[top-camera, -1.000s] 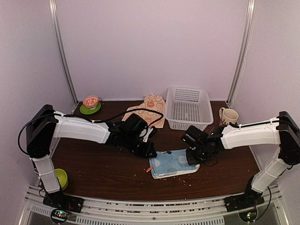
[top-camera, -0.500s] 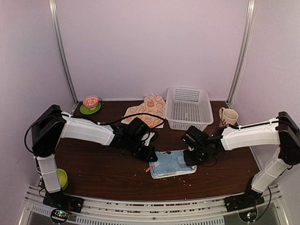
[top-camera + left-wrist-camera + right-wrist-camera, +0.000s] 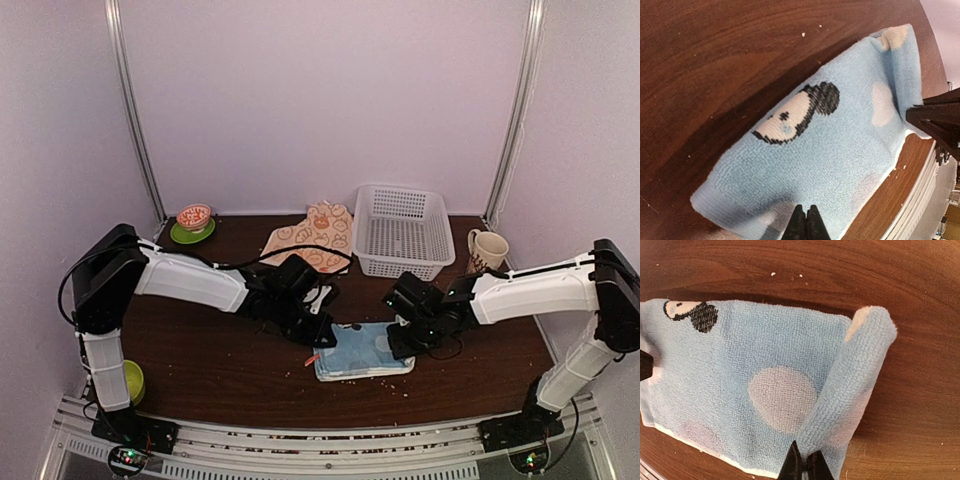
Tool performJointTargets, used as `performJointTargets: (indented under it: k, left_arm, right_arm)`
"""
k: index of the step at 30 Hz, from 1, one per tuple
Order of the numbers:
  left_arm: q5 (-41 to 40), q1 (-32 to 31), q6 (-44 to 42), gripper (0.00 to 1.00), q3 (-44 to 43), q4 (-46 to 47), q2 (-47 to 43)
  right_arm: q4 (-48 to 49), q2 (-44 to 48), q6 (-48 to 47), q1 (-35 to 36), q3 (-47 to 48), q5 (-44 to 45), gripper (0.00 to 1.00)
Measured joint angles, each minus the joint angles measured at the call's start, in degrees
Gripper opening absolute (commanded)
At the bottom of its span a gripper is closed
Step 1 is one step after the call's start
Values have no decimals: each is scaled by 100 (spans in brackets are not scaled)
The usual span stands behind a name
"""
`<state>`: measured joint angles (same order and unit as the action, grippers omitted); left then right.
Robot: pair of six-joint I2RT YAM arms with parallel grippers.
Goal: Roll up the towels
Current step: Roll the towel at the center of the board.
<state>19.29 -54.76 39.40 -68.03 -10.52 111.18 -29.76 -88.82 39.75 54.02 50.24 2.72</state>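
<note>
The light blue towel (image 3: 365,350) lies flat on the brown table, near the front middle. Its right edge is turned up and over into a short roll (image 3: 860,370). My right gripper (image 3: 400,338) is shut on that rolled edge, with cloth pinched between its fingers (image 3: 805,467). My left gripper (image 3: 318,338) is shut with its tips together, resting on the towel's left end (image 3: 806,222); no cloth shows between them. The towel fills about half of the left wrist view (image 3: 840,140). The cream towel with orange prints (image 3: 315,235) lies spread at the back, apart from both grippers.
A white plastic basket (image 3: 400,230) stands at the back right, with a cream mug (image 3: 487,248) to its right. A small bowl on a green plate (image 3: 193,222) is at the back left. A green object (image 3: 131,380) sits by the left arm's base. Crumbs dot the table.
My right gripper has moved left with the towel's right edge, turning it over. My left gripper has shifted slightly down, and the towel has slid a little left.
</note>
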Motion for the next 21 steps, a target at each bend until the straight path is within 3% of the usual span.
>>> performJointTargets:
  k: [8, 17, 21]
  left_arm:
    - [-2, 0, 15, 0, -2, -7, 138]
    - [0, 0, 15, 0, -2, -4, 144]
    - [0, 0, 15, 0, 0, -4, 144]
  right_arm:
    - [-13, 461, -79, 13, -9, 181, 0]
    - [33, 227, -245, 96, 4, -26, 0]
    - [166, -61, -258, 166, 4, -249, 18]
